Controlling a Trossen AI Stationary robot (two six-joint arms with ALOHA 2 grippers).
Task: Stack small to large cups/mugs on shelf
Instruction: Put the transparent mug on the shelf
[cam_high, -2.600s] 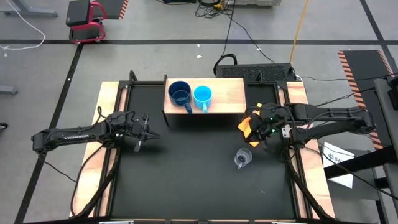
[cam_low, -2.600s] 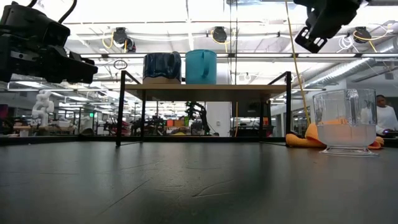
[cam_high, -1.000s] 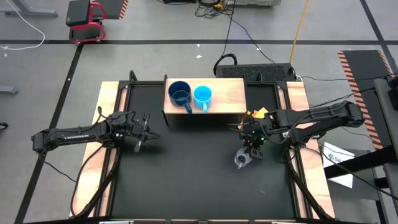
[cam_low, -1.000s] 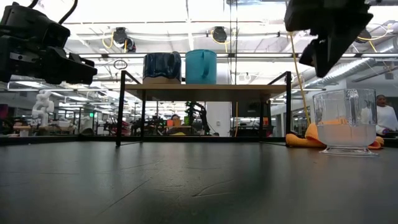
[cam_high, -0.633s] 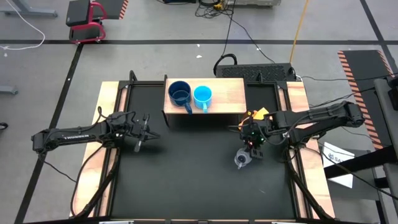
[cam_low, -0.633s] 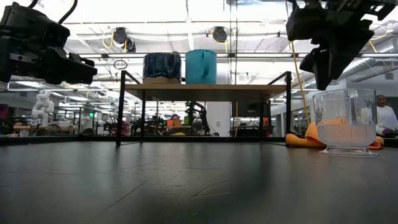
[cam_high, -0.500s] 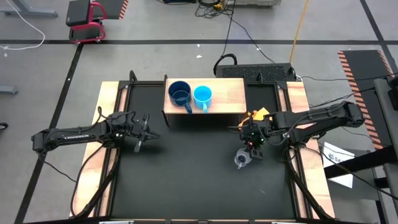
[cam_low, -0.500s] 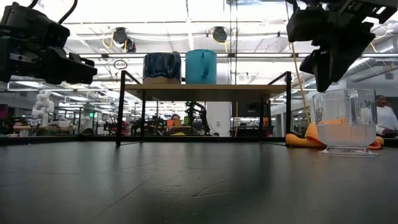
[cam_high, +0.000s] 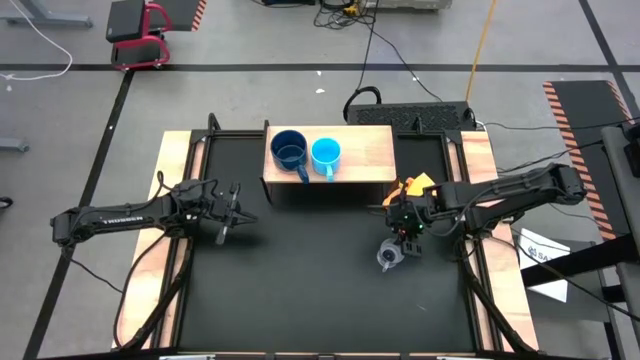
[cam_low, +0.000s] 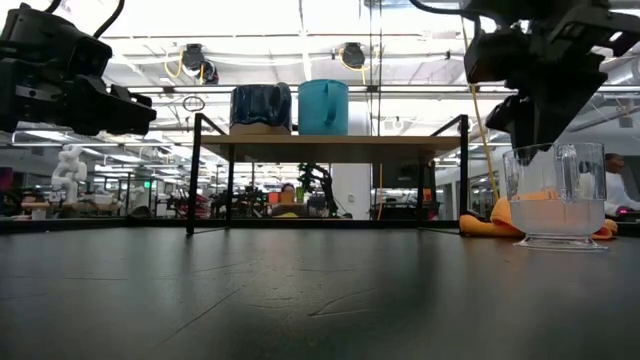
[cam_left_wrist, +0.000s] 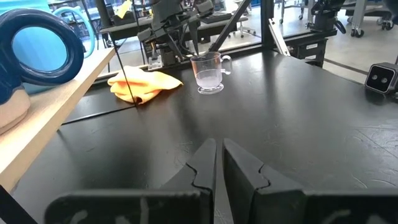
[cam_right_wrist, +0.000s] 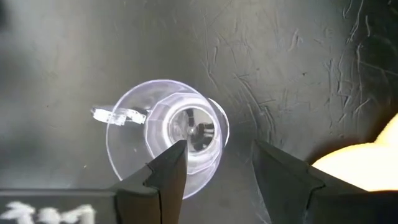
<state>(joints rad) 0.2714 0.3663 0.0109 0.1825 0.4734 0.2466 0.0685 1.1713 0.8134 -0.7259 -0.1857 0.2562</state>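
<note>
The small clear glass cup (cam_high: 388, 256) stands upright on the black table at the right, its handle (cam_right_wrist: 118, 115) off to one side. My right gripper (cam_right_wrist: 217, 155) hangs open just over its rim, pointing down. One finger (cam_right_wrist: 171, 163) is over the mouth and the other (cam_right_wrist: 277, 167) is outside the wall; no touch shows. The navy mug (cam_high: 289, 150) and the sky-blue mug (cam_high: 326, 154) stand side by side on the left part of the shelf's (cam_high: 368, 152) wooden top. My left gripper (cam_high: 228, 225) hovers shut over the table's left side, holding nothing.
An orange-yellow cloth (cam_high: 415, 184) lies on the table between the shelf's right end and the right arm. Pale wooden planks (cam_high: 175, 180) run along both table sides. The right half of the shelf top is bare. A person (cam_low: 622, 185) shows in the room beyond.
My right gripper has come down toward the glass cup, from well above it to about the height of its rim, staying open. The cup and both mugs have kept still.
</note>
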